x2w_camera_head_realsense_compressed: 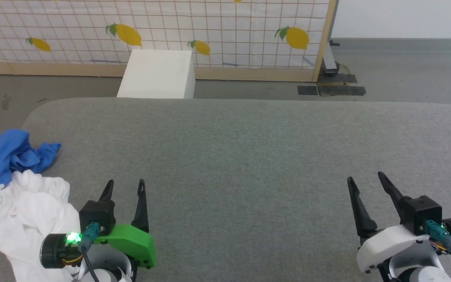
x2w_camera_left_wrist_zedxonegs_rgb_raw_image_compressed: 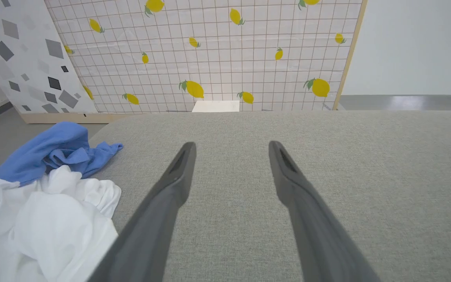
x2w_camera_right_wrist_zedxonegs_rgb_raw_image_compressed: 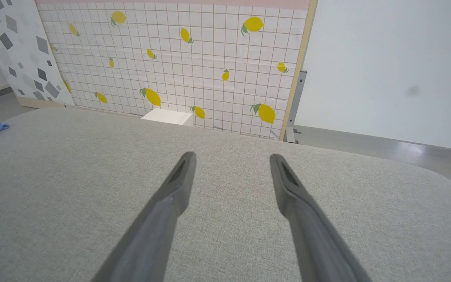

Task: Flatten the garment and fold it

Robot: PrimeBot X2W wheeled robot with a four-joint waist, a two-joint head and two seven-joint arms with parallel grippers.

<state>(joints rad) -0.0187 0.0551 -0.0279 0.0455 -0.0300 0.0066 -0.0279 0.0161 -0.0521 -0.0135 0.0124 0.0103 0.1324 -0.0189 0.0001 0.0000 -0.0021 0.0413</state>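
At the left edge of the grey table [x2w_camera_head_realsense_compressed: 249, 156] the raglan shirt [x2w_camera_head_realsense_compressed: 22, 203] lies crumpled just beside the left gripper [x2w_camera_head_realsense_compressed: 125, 183]; it and the right gripper [x2w_camera_head_realsense_compressed: 366, 176] both gape empty. Pinching several layers at once could tangle it further or drag it overboard.

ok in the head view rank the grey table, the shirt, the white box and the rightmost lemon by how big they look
1. grey table
2. garment, cut off by the frame's edge
3. white box, farther away, so its true size is unsure
4. lemon print
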